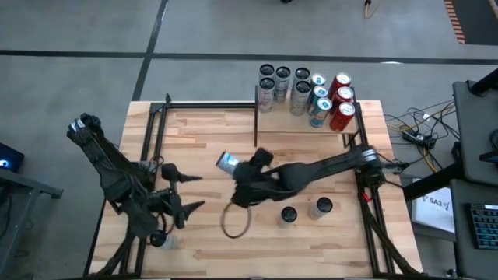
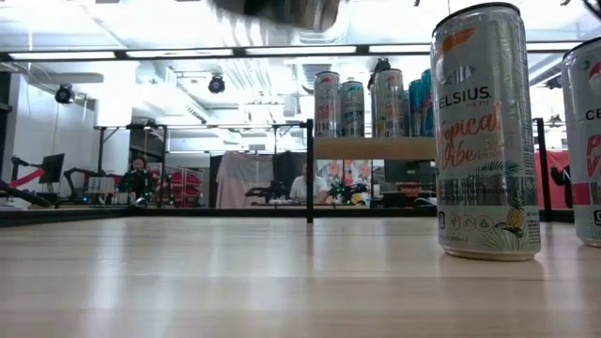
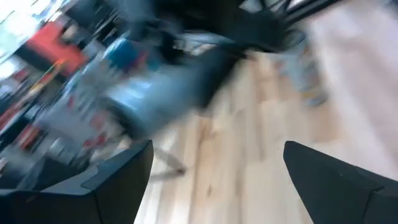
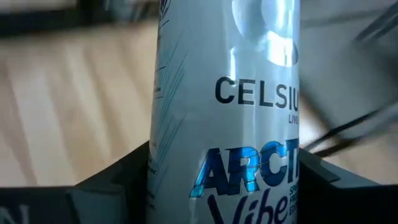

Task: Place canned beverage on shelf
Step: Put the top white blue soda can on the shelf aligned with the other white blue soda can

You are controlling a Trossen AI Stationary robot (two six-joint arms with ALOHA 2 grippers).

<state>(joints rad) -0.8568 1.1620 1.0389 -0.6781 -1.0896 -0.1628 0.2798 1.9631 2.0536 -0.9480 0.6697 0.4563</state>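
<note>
I am carrying the can (image 4: 224, 112) clamped in my right hand (image 1: 233, 173), its long axis tilted. The shelf (image 1: 303, 120) is lying ahead, well apart, already crowded. My left hand (image 1: 185, 194) is moving, open wide, farther off.

Seen from above, my right gripper (image 1: 233, 173) is over the middle of the table (image 1: 202, 132), closed around a pale blue can (image 1: 227, 162) lying tilted. My left gripper (image 1: 191, 193) moves near the left side, fingers spread. Two cans (image 1: 306, 211) stand nearby on the wood. The shelf (image 1: 366, 117) at the far edge holds a cluster of cans (image 1: 307, 92).
</note>
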